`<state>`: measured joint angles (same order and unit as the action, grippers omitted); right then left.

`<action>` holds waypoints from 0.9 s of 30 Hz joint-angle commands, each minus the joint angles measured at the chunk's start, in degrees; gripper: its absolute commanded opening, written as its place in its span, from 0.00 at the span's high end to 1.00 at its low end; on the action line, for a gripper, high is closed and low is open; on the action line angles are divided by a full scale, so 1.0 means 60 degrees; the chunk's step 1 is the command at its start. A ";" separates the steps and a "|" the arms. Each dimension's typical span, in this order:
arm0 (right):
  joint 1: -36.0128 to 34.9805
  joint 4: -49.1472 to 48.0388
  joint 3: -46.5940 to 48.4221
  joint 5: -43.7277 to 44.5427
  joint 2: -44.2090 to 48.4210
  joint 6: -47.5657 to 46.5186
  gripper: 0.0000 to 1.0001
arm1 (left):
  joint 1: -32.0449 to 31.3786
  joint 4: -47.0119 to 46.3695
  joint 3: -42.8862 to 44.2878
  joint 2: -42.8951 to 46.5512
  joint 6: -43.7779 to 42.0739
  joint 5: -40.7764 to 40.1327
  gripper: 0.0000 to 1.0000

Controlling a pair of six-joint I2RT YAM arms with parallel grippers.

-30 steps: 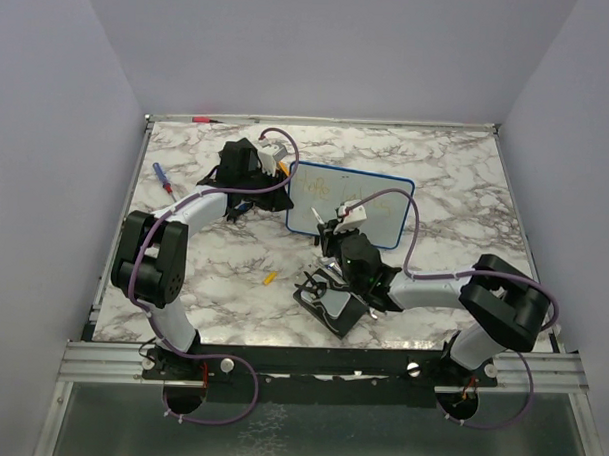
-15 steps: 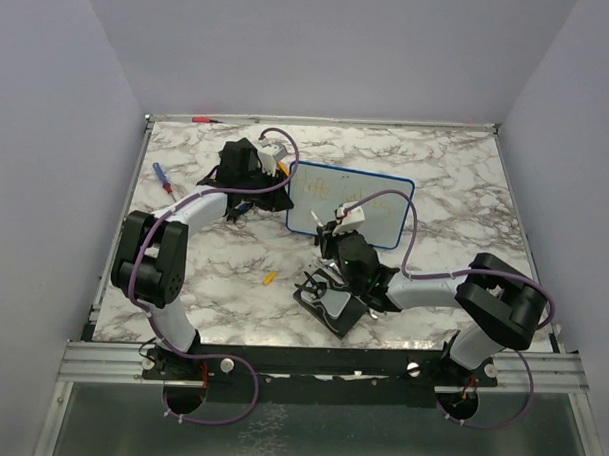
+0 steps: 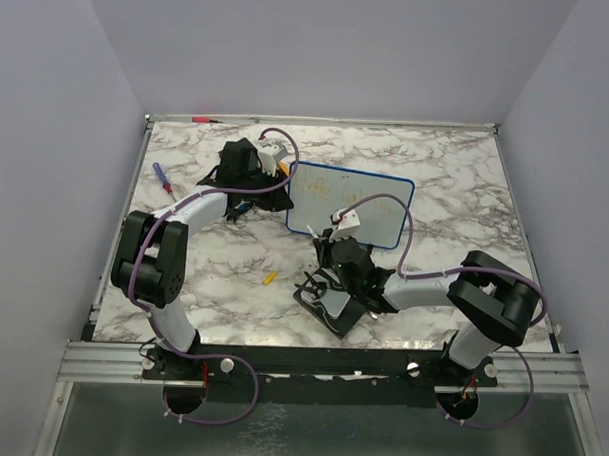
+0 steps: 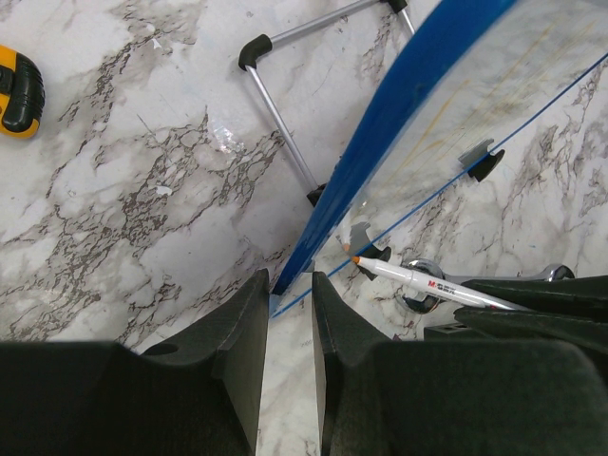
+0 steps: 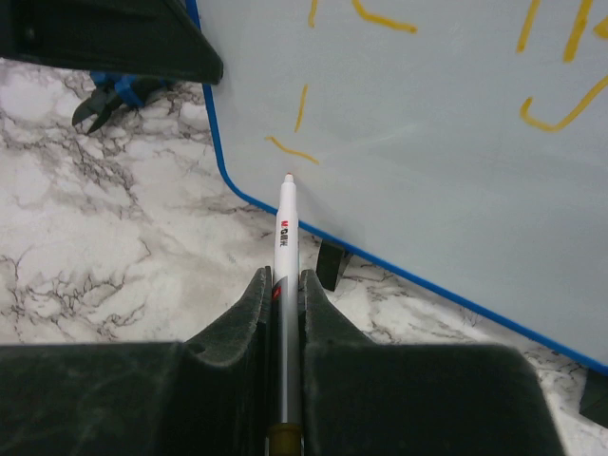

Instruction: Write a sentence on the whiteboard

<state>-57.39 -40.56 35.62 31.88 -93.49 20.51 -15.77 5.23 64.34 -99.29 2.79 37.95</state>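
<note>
The whiteboard (image 3: 350, 203) stands tilted on the marbled counter (image 3: 456, 183) between the two arms. Its blue-rimmed left corner runs into the left jaws, which stand a narrow slit apart and pinch that rim. The right jaws are clamped tight on a slim white pen (image 5: 286, 237) — its tip sits at the glossy face, just below thin orange strokes of the sentence (image 5: 302, 106).

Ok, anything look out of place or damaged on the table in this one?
Nothing damaged or spilled. The whiteboard stands tilted, not flat, its left rim pinched by the left gripper while the right gripper holds a pen to it. A small orange piece lies loose on the table, too small to identify.
</note>
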 commanded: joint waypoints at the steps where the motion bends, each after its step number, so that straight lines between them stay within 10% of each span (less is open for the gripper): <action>1: -0.0195 0.0419 -0.0036 -0.0176 -0.0283 0.0548 1.00 | -0.0037 -0.0183 0.0190 0.0075 -0.0040 -0.0100 0.75; 27: -0.0280 0.0130 -0.0076 0.0158 -0.0182 0.0179 1.00 | -0.0038 -0.0184 0.0176 0.0099 -0.0040 -0.0100 0.75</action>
<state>-58.57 -36.86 35.53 34.00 -94.59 23.35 -15.77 5.23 64.34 -99.29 2.79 37.93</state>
